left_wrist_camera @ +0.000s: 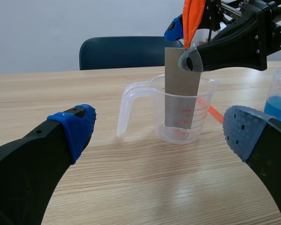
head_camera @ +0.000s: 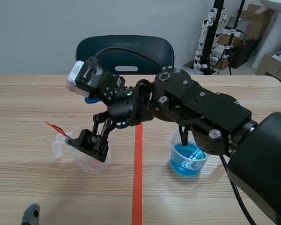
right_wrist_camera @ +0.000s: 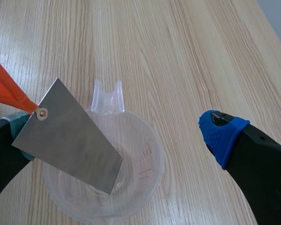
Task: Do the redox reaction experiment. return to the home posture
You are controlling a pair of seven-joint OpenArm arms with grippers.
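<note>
scene: left pincer only a grey tip at the frame edge | clear cup mostly behind right arm | blue beaker rim partly covered by that arm | left wrist: blue beaker cut by edge | right wrist: orange ribbon and cup's near rim cut off

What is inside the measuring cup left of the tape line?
A grey metal plate, its lower end in the measuring cup, orange ribbon on top. The plate covers part of the cup's bottom.
</note>
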